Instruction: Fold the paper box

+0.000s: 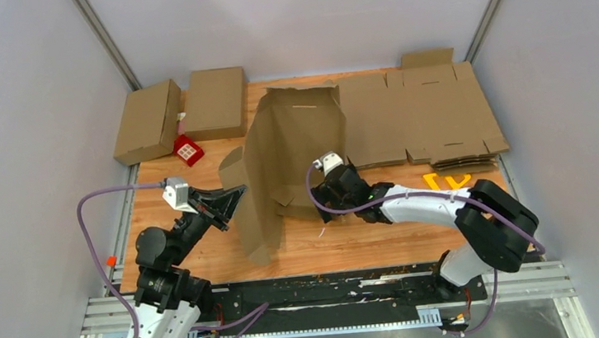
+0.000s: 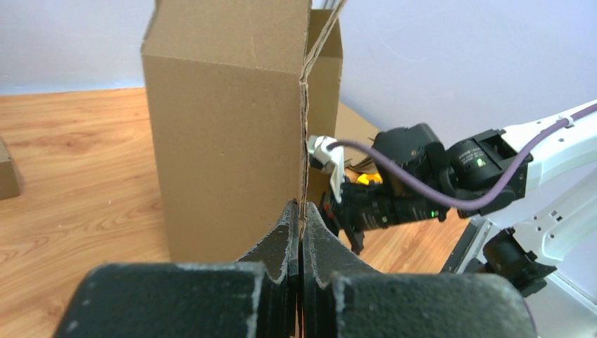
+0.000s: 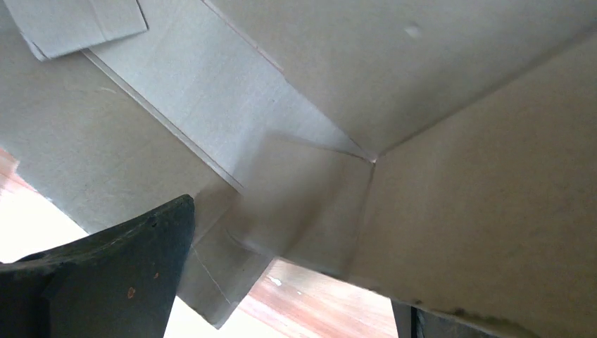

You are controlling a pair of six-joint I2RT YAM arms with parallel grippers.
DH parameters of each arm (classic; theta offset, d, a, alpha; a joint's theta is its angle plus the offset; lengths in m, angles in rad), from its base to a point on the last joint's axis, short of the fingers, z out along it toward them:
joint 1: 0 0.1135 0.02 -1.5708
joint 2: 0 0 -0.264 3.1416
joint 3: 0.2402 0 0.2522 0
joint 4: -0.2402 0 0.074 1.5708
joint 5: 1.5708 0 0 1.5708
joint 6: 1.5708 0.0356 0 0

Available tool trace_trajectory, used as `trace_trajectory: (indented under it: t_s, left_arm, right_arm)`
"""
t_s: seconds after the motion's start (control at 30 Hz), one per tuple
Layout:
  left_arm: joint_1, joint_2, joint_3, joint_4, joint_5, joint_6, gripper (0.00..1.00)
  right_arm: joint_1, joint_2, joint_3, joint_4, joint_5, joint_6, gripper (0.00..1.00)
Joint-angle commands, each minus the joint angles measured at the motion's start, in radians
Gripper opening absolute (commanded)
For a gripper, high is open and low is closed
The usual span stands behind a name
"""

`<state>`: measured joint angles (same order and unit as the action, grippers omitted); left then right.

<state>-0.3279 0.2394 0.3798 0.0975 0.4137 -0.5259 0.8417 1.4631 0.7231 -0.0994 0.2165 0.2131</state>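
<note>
The brown paper box (image 1: 295, 157) stands upright and partly formed in the middle of the table, with its panels tall and its flaps loose. My left gripper (image 1: 237, 196) is at its left side. In the left wrist view the gripper (image 2: 301, 220) is shut on the thin vertical edge of a box panel (image 2: 232, 141). My right gripper (image 1: 327, 189) reaches into the box's open right side, its tips hidden from above. In the right wrist view the gripper (image 3: 281, 310) is open. One finger (image 3: 105, 274) shows at lower left, and the box's inner walls and corner (image 3: 373, 160) fill the view.
Two folded boxes (image 1: 147, 121) (image 1: 215, 102) lie at the back left, with a small red item (image 1: 187, 151) beside them. A stack of flat cardboard blanks (image 1: 432, 115) lies at the back right. Yellow pieces (image 1: 446, 180) lie near the right arm (image 2: 493, 169).
</note>
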Motion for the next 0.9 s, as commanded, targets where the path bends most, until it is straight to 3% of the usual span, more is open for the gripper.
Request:
trace_trajectory:
  t_s: [0.0,0.37,0.63,0.87]
  left_arm:
    - [-0.004,-0.019,-0.010,-0.022,-0.011,0.017,0.01]
    - [-0.005,-0.026,-0.021,0.007,0.018,0.006,0.04]
    - [-0.005,0.013,-0.014,0.045,0.041,0.000,0.04]
    - [-0.005,0.031,-0.017,0.093,0.066,-0.023,0.04]
  right_arm:
    - [0.093,0.057,0.071,-0.073,0.139,-0.044,1.00]
    - [0.098,0.036,0.081,-0.043,0.156,-0.023,1.00]
    - [-0.053,-0.042,0.054,0.048,-0.110,0.034,0.99]
    - [-0.102,0.013,0.111,0.041,-0.162,0.041,0.73]
